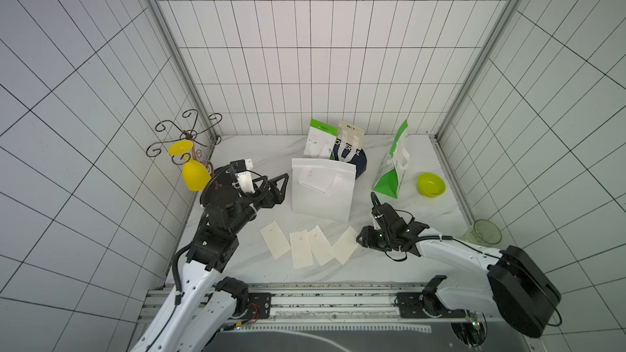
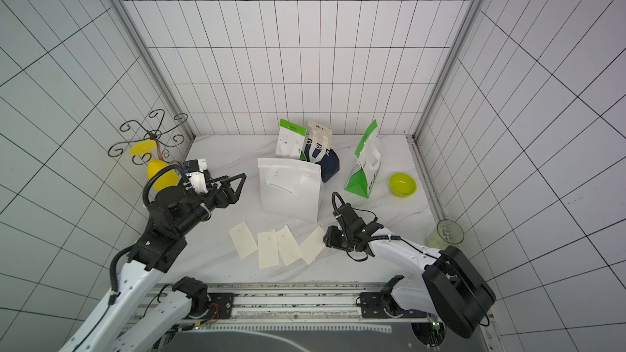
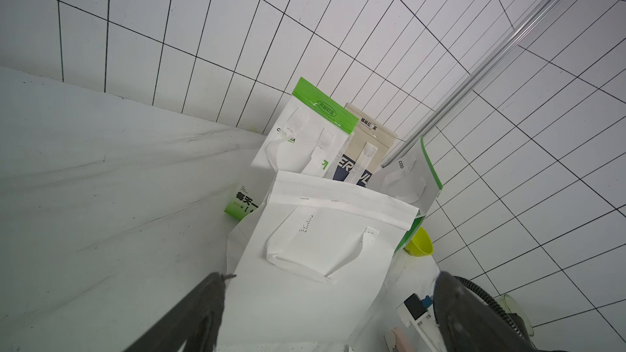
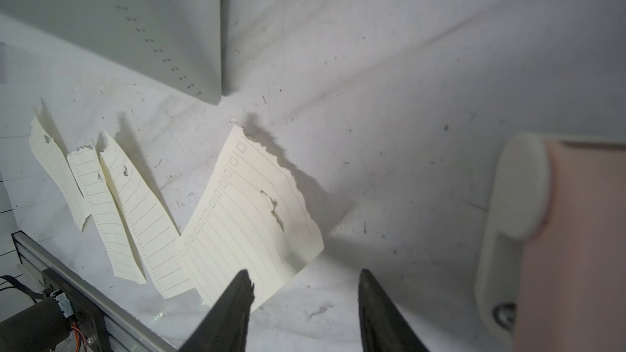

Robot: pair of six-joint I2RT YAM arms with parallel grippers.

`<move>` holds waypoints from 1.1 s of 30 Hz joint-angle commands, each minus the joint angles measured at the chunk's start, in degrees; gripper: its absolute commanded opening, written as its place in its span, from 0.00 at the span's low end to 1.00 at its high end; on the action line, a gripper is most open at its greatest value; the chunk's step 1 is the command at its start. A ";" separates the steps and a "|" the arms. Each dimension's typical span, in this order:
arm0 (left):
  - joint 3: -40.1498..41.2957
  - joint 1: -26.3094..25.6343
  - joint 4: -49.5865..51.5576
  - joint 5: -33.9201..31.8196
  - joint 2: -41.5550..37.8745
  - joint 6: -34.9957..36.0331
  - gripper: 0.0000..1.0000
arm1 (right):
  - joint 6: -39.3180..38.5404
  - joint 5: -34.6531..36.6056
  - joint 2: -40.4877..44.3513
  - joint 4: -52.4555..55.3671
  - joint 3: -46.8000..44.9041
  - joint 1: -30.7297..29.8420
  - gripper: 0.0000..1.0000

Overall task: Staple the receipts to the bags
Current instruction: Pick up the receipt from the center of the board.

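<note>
Right pincer (image 4: 301, 277), half-open and empty, hovers over the end receipt (image 4: 250, 211). All four receipts (image 1: 310, 245) lie loose on the tabletop (image 1: 433, 215). The bags (image 1: 321, 194) behind bear none, so all stapling remains. The left pincer (image 1: 279, 187) gapes, empty.

White links and black joint housings are seen on the left arm (image 1: 198, 277) and right arm (image 1: 450, 255). A black corrugated hose (image 1: 175, 270) is routed along the left arm. Black triangular finger frames are fitted to the left gripper (image 1: 284, 188).

Marble table (image 1: 440, 211): receipts (image 1: 301, 250), bags (image 1: 321, 198), green bowl (image 1: 431, 183)
</note>
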State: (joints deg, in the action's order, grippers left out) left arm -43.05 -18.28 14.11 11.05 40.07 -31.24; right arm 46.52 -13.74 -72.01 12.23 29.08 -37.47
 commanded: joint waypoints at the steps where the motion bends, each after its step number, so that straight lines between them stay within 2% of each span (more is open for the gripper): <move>1: -0.46 -0.17 0.36 -0.66 -0.50 0.67 0.95 | 1.02 -1.86 -1.78 -4.36 -1.87 1.13 0.50; 6: -0.46 -0.17 0.23 -0.94 -0.27 0.46 0.95 | 0.85 -3.59 -5.22 -7.79 -1.35 2.67 0.46; 8: -0.37 -0.18 0.22 -1.02 -0.17 0.44 0.95 | 0.85 -4.55 -7.05 -9.14 -1.21 2.92 0.41; 12: -0.28 -0.16 0.31 -0.99 0.09 0.39 0.95 | 0.85 -5.16 -8.85 -11.01 -1.49 2.99 0.21; 16: -0.12 -0.18 0.08 -0.36 -0.02 0.17 0.95 | -2.27 -4.61 -6.80 -12.17 -2.09 3.28 0.00; 21: 0.00 -0.18 -0.48 2.09 -0.43 0.34 0.95 | -8.43 -4.01 1.28 -12.52 -1.98 2.75 0.00; 26: -1.08 -0.24 -1.14 4.30 0.64 0.75 0.95 | -18.23 -9.71 9.63 -13.92 -0.34 1.21 0.00; 30: -4.99 -0.17 -2.43 5.37 5.29 0.83 0.95 | -26.41 -11.28 12.53 -10.92 5.04 -0.91 0.00; 33: -10.07 0.19 -3.56 6.24 11.92 1.10 0.95 | -31.44 -9.90 13.75 -7.32 10.86 -1.53 0.00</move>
State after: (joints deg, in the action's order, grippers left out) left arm -48.51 -18.33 13.50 15.73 47.83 -30.89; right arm 23.29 -23.18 -59.57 1.61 30.70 -38.33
